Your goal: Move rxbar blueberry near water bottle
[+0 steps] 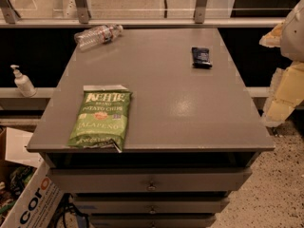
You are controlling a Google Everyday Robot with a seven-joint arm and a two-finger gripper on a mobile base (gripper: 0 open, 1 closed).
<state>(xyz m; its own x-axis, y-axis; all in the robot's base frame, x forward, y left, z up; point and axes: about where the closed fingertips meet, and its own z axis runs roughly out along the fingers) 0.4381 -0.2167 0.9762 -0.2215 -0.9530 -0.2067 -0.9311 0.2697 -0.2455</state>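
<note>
The rxbar blueberry (202,57) is a small dark navy bar lying flat on the grey table top (166,99), toward the far right. The water bottle (97,35) is clear with a white-and-red label and a white cap. It lies on its side at the table's far left corner. The two are well apart, most of the table's width between them. My gripper (281,96) shows as a pale white and yellowish shape at the right edge of the view, off the table's right side and apart from the bar.
A green potato chip bag (101,118) lies on the table's near left. A white pump dispenser bottle (22,81) stands on a ledge to the left. Drawers (151,179) sit below the table top. A cardboard box (28,198) is on the floor at the lower left.
</note>
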